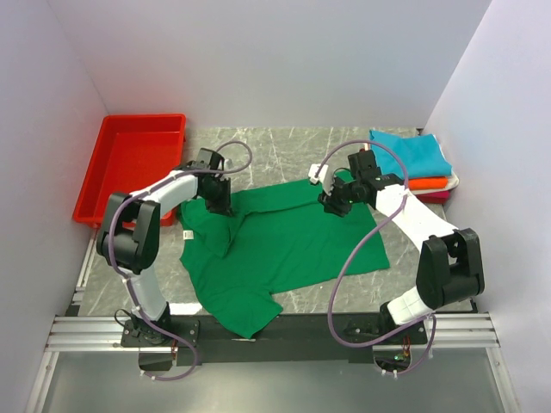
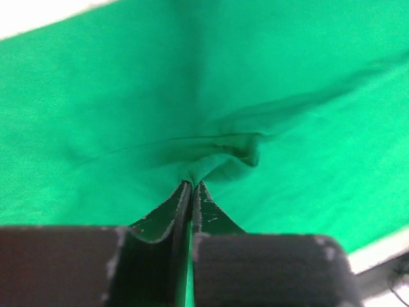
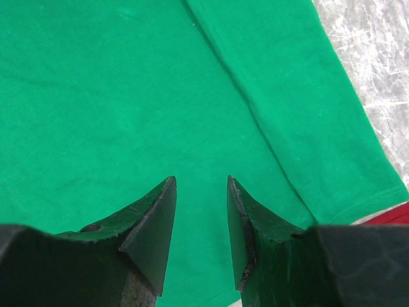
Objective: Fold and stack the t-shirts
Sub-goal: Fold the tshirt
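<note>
Green t-shirt (image 1: 284, 249) lies rumpled across the middle of the table (image 1: 284, 142), one part reaching the near edge. Left gripper (image 1: 217, 205) is pinched together on a bunched fold at the shirt's left end. Right gripper (image 1: 334, 205) sits over the far right part, jaws apart, nothing between them; it may touch the cloth, hard to tell. At far right, folded shirts (image 1: 413, 159) are stacked, teal on top. Red tray (image 1: 129, 163) sits far left.

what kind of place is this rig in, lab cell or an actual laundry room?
Most likely a lab test cell: plain white partition walls box in a marble-patterned tabletop, with an aluminium rail along its near edge. Staged props: green t-shirt, red tray.
</note>
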Controlling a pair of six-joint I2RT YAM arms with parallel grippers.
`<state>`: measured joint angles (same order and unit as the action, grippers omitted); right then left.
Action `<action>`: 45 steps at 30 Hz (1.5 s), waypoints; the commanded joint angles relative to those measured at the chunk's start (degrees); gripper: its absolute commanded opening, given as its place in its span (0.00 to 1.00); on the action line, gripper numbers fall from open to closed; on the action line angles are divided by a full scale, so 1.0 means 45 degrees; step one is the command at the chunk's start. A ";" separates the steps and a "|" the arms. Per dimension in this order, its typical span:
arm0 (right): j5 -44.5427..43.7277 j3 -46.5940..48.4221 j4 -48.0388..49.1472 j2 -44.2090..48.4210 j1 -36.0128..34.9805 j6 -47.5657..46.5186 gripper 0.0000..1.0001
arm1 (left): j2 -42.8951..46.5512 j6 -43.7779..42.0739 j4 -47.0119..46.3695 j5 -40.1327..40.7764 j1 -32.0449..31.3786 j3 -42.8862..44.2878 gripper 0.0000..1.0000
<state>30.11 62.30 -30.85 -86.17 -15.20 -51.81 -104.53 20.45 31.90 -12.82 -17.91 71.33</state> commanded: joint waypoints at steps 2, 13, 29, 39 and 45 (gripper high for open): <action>0.0282 -0.0017 0.0235 0.0438 0.0214 0.0166 0.45 | 0.0434 -0.0266 -0.0467 -0.1973 -0.0004 0.0165 0.01; 0.0048 0.0158 0.0098 0.0477 0.0429 0.0108 0.45 | 0.1277 -0.1144 0.0155 -0.4865 -0.1272 -0.1202 0.32; -0.0303 0.1913 -0.0702 -0.1237 0.1990 0.0185 0.45 | 0.6482 -0.1673 -0.0876 0.1710 -0.1606 -0.1903 0.45; -0.3661 0.6327 -0.1267 -0.6159 0.2011 0.2725 0.09 | 0.7763 -0.0558 -0.2149 0.1991 0.0113 -0.4037 0.66; -0.5146 0.8204 -0.2126 -0.8290 0.1913 0.2511 0.06 | 0.7661 -0.0930 -0.2030 0.2574 0.0269 -0.4053 0.63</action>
<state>11.97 94.74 -36.40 -121.78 -6.39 -41.30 -72.62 17.19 24.47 -3.03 -16.95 52.69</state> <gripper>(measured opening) 0.062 0.625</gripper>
